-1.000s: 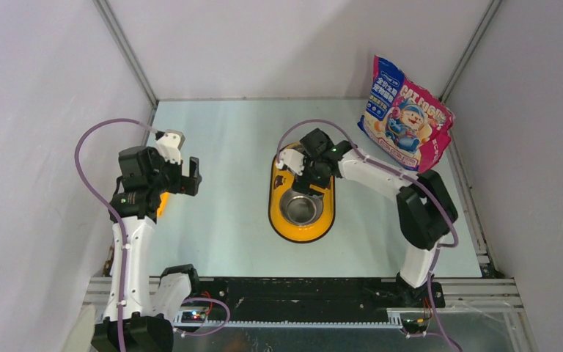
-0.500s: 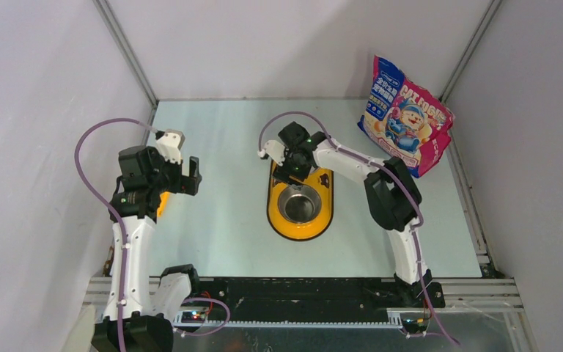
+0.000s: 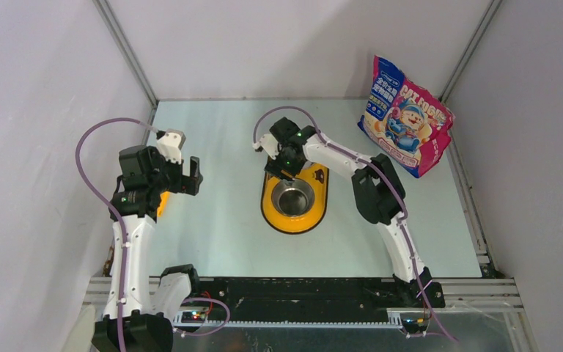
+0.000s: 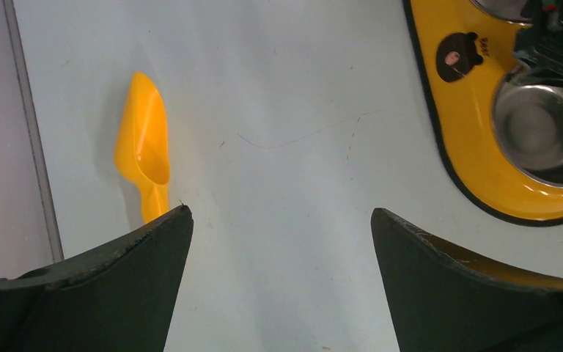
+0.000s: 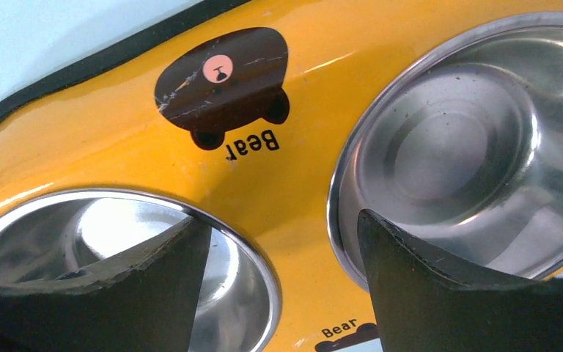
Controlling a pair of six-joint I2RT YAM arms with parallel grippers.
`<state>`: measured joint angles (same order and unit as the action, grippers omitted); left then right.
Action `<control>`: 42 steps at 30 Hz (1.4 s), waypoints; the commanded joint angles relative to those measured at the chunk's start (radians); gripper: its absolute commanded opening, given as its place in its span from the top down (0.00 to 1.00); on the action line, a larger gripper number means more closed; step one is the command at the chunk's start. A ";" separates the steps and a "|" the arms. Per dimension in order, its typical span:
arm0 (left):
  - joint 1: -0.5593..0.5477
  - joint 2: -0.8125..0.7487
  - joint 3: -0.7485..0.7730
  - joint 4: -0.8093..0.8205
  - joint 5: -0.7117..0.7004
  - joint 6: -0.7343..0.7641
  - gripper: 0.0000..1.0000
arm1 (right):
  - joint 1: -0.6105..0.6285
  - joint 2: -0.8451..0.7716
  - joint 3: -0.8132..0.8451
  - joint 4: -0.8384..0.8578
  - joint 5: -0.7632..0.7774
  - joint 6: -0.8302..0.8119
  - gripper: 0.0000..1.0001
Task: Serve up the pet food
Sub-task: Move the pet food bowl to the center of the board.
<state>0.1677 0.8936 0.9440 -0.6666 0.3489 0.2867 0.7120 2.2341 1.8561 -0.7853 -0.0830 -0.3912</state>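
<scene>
The pet food pouch [image 3: 407,125], glossy blue and pink, leans upright in the far right corner; no kibble shows. My right gripper [image 3: 282,167] is down on the far half of the yellow double feeder [image 3: 273,209]. In the right wrist view one finger stands in each steel bowl, and the right gripper [image 5: 284,220] is open astride the yellow bridge of the feeder [image 5: 293,183]. Both bowls [image 5: 454,147] look bare. My left gripper [image 3: 190,176] hangs open over the left of the table, the left gripper [image 4: 281,213] holding nothing.
An orange scoop [image 4: 143,147] lies on the table near the left wall, partly under my left arm in the top view. The feeder [image 4: 469,147] shows at the left wrist view's right edge. Grey walls close in the table on three sides.
My right gripper reached farther left and is still open, astride the feeder's bridge. The feeder slid a little to the left and turned with it. The left arm has not moved.
</scene>
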 commanded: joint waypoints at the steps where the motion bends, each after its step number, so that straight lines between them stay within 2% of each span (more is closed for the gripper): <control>1: -0.003 -0.008 -0.009 0.022 0.020 -0.004 0.02 | -0.008 0.113 0.236 -0.026 0.041 0.154 0.25; 7: -0.004 0.009 -0.009 0.026 0.011 -0.004 0.02 | -0.044 0.263 0.559 -0.109 -0.043 0.349 0.27; 10: -0.004 0.025 -0.009 0.027 0.012 -0.002 0.02 | -0.033 0.261 0.576 -0.088 -0.030 0.355 0.27; 13: -0.008 0.029 -0.008 0.026 0.013 -0.003 0.02 | -0.027 0.193 0.535 -0.080 -0.009 0.315 0.23; 15: -0.020 0.029 -0.006 0.029 0.012 -0.003 0.02 | -0.030 0.112 0.479 -0.078 0.002 0.280 0.21; 18: -0.072 0.038 0.008 0.040 -0.026 -0.009 0.02 | -0.050 -0.097 0.329 -0.070 -0.024 0.215 0.17; 21: -0.232 0.082 0.037 0.053 -0.153 -0.010 0.02 | -0.091 -0.284 0.185 -0.123 -0.100 0.134 0.16; 22: -0.271 0.097 0.059 0.051 -0.180 -0.004 0.02 | -0.102 -0.391 0.089 -0.143 -0.112 0.089 0.16; 25: -0.455 0.198 0.114 0.050 -0.312 0.031 0.02 | -0.190 -0.608 -0.147 -0.135 -0.176 0.015 0.15; 26: -0.488 0.225 0.149 0.052 -0.376 0.038 0.02 | -0.232 -0.714 -0.268 -0.119 -0.185 -0.013 0.15; 30: -0.653 0.405 0.282 0.048 -0.477 0.037 0.02 | -0.391 -0.953 -0.521 -0.081 -0.243 -0.036 0.14; 34: -0.753 0.592 0.438 -0.006 -0.461 -0.033 0.02 | -0.535 -1.103 -0.671 -0.009 -0.304 0.011 0.14; 37: -0.825 0.705 0.534 -0.037 -0.464 -0.085 0.02 | -0.594 -1.193 -0.766 0.058 -0.307 0.034 0.14; 42: -0.919 0.806 0.569 -0.038 -0.477 -0.132 0.02 | -0.714 -1.259 -0.816 0.128 -0.294 0.055 0.14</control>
<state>-0.6945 1.6577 1.4681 -0.6762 -0.1032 0.2237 0.0624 1.0462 1.0397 -0.7811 -0.3481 -0.3653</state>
